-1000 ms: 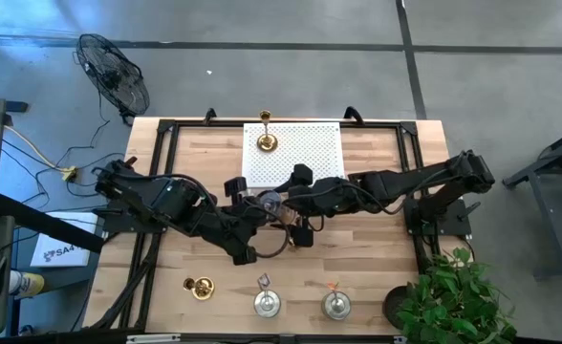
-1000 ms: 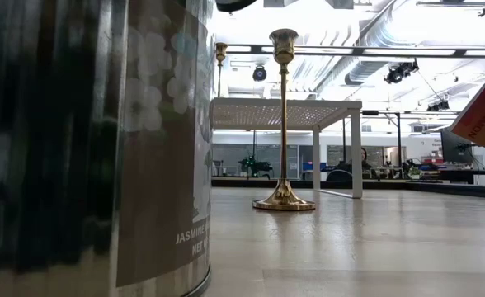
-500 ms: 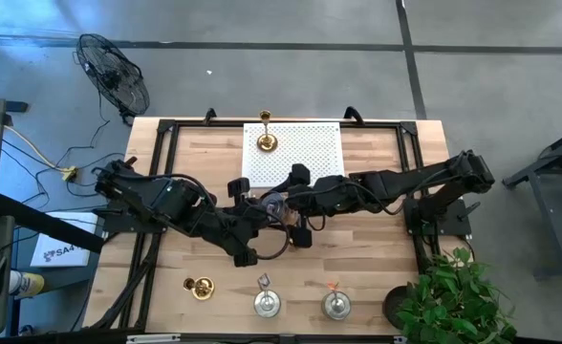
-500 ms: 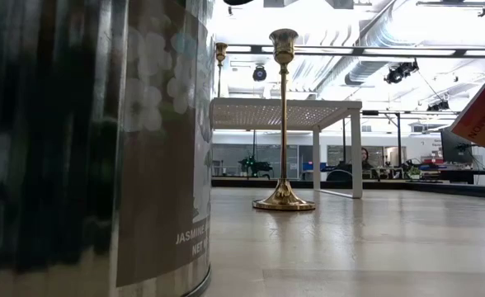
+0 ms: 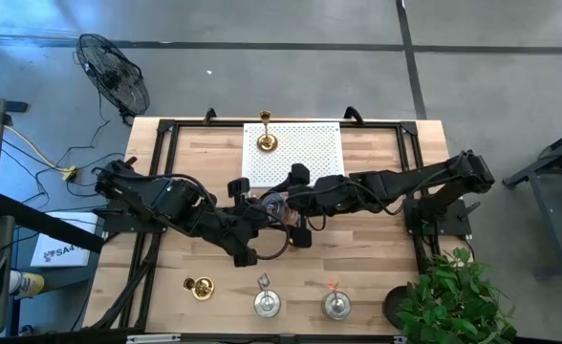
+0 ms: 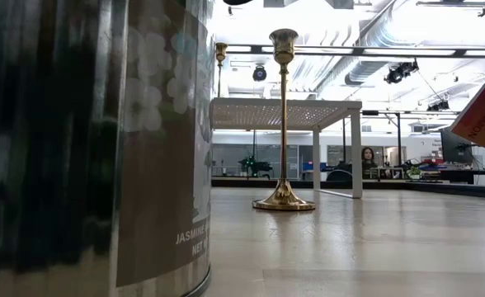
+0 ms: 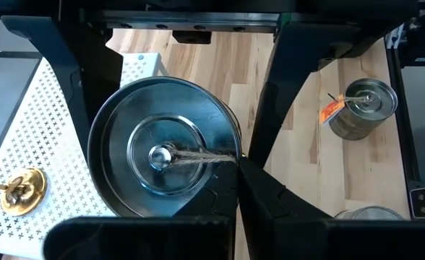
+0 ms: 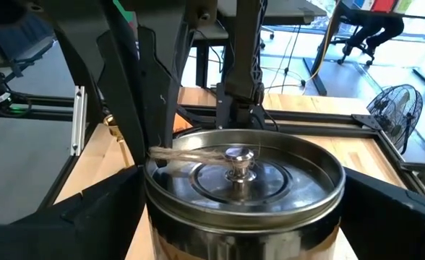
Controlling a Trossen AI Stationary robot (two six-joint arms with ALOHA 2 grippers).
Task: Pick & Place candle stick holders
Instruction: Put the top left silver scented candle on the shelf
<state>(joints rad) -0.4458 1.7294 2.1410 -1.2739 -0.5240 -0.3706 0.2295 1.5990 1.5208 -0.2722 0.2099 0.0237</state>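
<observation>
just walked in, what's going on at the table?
Both arms meet mid-table over one silver tin candle. The right gripper spans its sides with wide jaws; the left gripper is shut on the twine at its lid. One gold candlestick stands on the white rack; another gold one and two tins wait at the near edge.

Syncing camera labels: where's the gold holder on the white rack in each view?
High: gold holder on white rack's far corner, left-arm side.
Low: its cup above the rack top, at left.
Left wrist: standing on the rack.
Right wrist: not clearly in it.
Shared landmark: the white rack.
</observation>
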